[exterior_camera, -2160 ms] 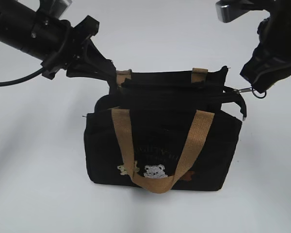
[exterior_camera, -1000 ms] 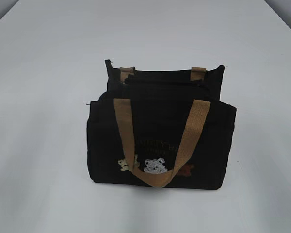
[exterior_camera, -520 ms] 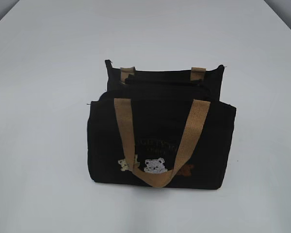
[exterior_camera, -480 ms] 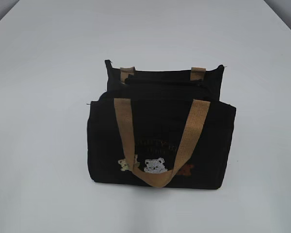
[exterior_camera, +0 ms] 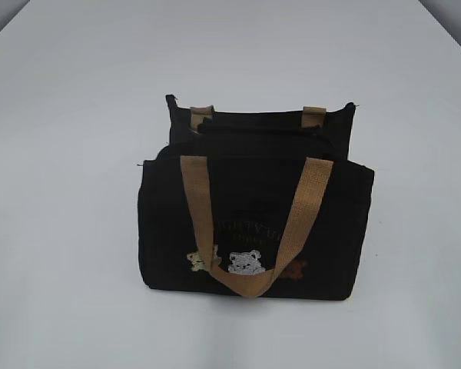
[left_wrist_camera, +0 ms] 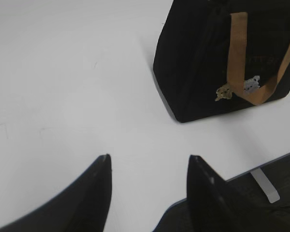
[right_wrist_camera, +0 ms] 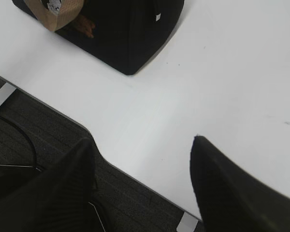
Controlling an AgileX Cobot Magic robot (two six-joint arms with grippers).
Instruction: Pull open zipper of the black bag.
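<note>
The black bag (exterior_camera: pixel 253 223) stands alone on the white table (exterior_camera: pixel 61 154), with tan handles and bear patches on its front. Its zipper (exterior_camera: pixel 255 131) is a dark ridge between the front and back panels, which stand apart at the top; I cannot make out the pull tab. Neither gripper appears in the exterior view. My left gripper (left_wrist_camera: pixel 149 157) is open and empty over bare table, well short of the black bag (left_wrist_camera: pixel 198 58) at upper right. My right gripper (right_wrist_camera: pixel 143 139) is open and empty above the table's front edge, the black bag (right_wrist_camera: pixel 130 34) far off at top left.
The table's front edge (left_wrist_camera: pixel 261 164) runs close under both grippers. A metal bracket (left_wrist_camera: pixel 267 186) sits below it. Beyond the edge lie dark carpet (right_wrist_camera: pixel 34 130) and a thin cable (right_wrist_camera: pixel 26 137).
Both grippers, earlier at the bag's top corners, have pulled back out of the exterior view. The bag's top has risen slightly. Nothing has moved over the last second.
</note>
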